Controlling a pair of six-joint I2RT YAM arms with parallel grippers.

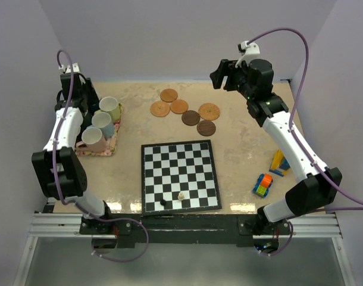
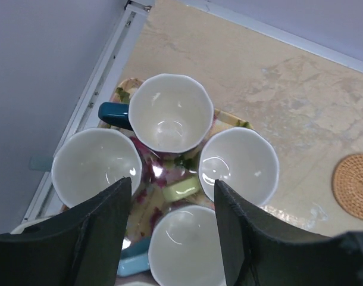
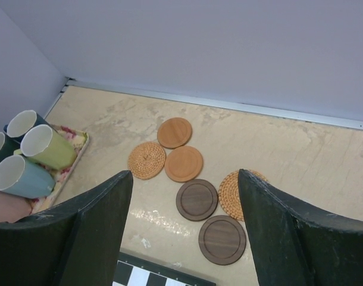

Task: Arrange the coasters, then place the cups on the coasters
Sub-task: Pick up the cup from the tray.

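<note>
Left pincer hangs open, empty, over the cups crowded on the floral mat; closing could tip a neighbour. Right pincer, open and empty, hovers above the clustered coasters.

No writing, label, brand or number is showing legibly anywhere. The cups, the coasters, the chessboard and the toy car are carrying nothing readable.

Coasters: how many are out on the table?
6, clustered far-centre: two smooth tan wooden discs, two woven rattan discs, two dark brown wooden discs. None looks hidden.
</note>
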